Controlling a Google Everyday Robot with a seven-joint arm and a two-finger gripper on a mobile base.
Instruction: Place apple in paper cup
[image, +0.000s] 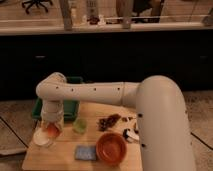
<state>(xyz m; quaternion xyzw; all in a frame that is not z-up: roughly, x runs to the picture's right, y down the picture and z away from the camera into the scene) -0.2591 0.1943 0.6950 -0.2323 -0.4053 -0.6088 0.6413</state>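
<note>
Wooden tabletop (60, 157) before a dark counter (150, 55). White robot arm (95, 92) is reaching down at the table's 9 o'clock edge, its gripper (51, 124) hanging directly over the short white paper cup (41, 140). Small round reddish-orange apple (52, 131) is showing at the cup's mouth, toward its 2 o'clock rim; whether the gripper is clasping it cannot be told. Risk: with the apple sitting off-centre, a release may be catching the rim, tipping the cup or sending fruit toward the translucent green cup (79, 125) at 3 o'clock.
</note>
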